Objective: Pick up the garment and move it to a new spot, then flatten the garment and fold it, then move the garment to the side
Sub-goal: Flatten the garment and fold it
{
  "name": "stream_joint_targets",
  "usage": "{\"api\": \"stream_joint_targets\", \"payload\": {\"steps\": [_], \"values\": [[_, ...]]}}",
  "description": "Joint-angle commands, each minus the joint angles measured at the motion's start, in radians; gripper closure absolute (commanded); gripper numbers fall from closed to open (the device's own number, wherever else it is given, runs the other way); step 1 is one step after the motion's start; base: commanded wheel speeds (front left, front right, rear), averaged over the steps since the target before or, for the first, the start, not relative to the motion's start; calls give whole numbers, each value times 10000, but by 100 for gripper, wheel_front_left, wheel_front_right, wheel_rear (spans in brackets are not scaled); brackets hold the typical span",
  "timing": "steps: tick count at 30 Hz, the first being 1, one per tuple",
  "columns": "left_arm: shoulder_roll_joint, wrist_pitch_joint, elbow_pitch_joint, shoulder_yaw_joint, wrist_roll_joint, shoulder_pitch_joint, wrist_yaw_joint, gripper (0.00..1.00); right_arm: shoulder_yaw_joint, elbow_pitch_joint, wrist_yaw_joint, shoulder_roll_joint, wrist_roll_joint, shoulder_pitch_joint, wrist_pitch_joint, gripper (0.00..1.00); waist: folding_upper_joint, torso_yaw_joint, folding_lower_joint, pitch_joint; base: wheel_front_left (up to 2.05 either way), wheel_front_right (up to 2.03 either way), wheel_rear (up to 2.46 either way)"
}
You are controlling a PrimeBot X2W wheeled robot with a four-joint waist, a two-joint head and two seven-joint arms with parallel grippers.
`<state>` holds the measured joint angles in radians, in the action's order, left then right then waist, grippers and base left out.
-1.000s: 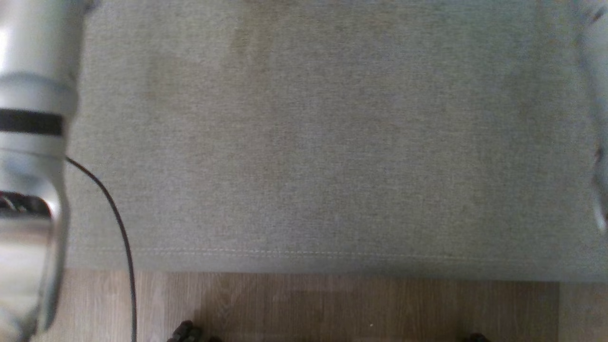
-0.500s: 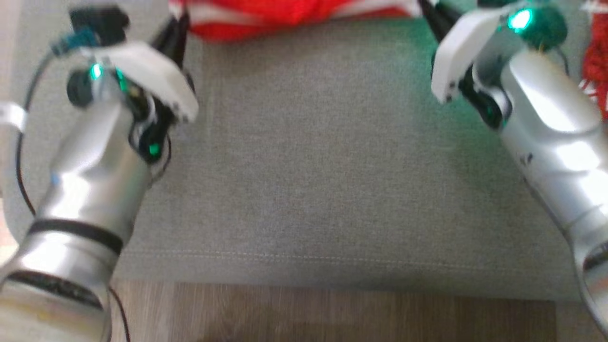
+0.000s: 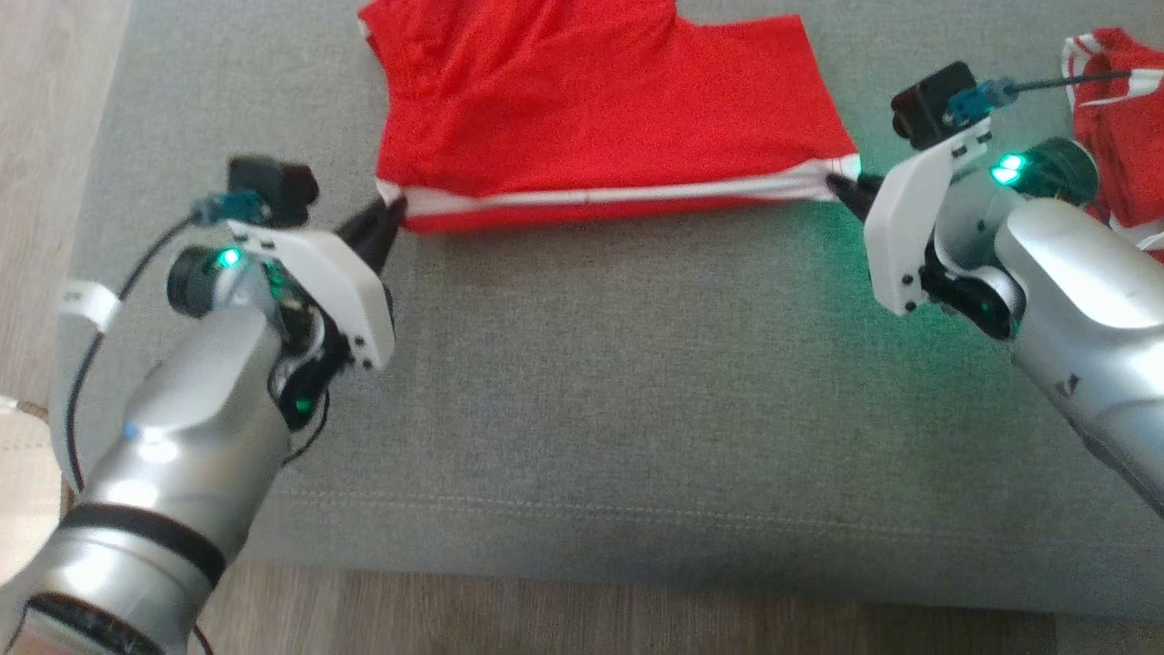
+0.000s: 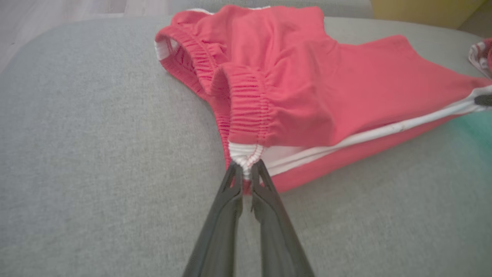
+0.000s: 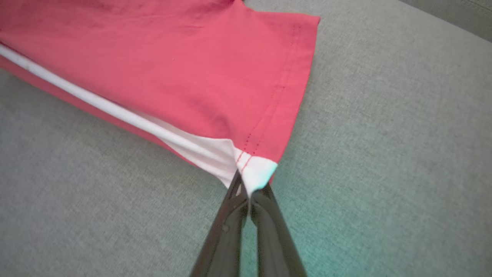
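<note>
Left hand (image 3: 391, 216) clenched on the waistband corner of the red shorts (image 3: 600, 118) | right hand (image 3: 838, 186) clenched on the hem corner | white-striped near edge taut between them, long axis left to right | shorts lie flat beyond both hands on the grey cushion (image 3: 591, 382) | a fold would likely carry this edge away from the robot

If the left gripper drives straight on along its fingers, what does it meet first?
The red shorts: the left gripper is shut on their white corner, and the gathered waistband lies directly ahead.

Head overhead; wrists close on garment (image 3: 600, 118)
</note>
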<state>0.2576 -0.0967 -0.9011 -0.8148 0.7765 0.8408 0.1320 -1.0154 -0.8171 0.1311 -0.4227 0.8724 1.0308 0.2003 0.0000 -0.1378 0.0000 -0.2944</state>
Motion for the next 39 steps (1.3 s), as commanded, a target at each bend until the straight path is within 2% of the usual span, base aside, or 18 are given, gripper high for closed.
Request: {"api": "stream_joint_targets", "payload": {"steps": [1, 10, 16, 18, 22, 26, 34, 39], "values": [[557, 10, 168, 226, 47, 130, -15, 100, -30, 174, -4, -209, 83, -270, 46, 100, 0, 3, 0, 76, 0, 0, 0], [819, -296, 470, -817, -257, -634, -14, 100, -1247, 663, -4, -997, 1206, -766, 1227, 100, 0, -28, 0, 850, 0, 0, 0], [885, -511, 568, -1125, -270, -1301, -14, 100, -2001, 1696, -4, -1864, 2039, -1248, 1998, 100, 0, -74, 0, 1563, 0, 0, 0], [954, -576, 651, -1202, -186, -1737, -14, 100, -2280, 2201, -4, -2325, 2531, -1630, 2884, 100, 0, -94, 0, 1931, 0, 0, 0], [1070, -585, 872, -1280, -65, -2360, -80, 100, -2423, 3002, -4, -2960, 3302, -2091, 3932, 100, 0, -130, 0, 2344, 0, 0, 0], [1264, -308, 1268, -1517, 10, -3025, -78, 100, -2514, 3638, -4, -3582, 3596, -2452, 4805, 100, 0, -167, 0, 2664, 0, 0, 0], [1911, 508, 3023, -1804, 283, -4076, -212, 100, -2574, 4927, -4, -4600, 4072, -2890, 6474, 100, 0, -246, 0, 3022, 0, 0, 0], [2251, 868, 4180, -1701, 531, -4318, -462, 100, -2352, 5369, -4, -4860, 4076, -2734, 6673, 100, 0, -287, 0, 2993, 0, 0, 0]]}}
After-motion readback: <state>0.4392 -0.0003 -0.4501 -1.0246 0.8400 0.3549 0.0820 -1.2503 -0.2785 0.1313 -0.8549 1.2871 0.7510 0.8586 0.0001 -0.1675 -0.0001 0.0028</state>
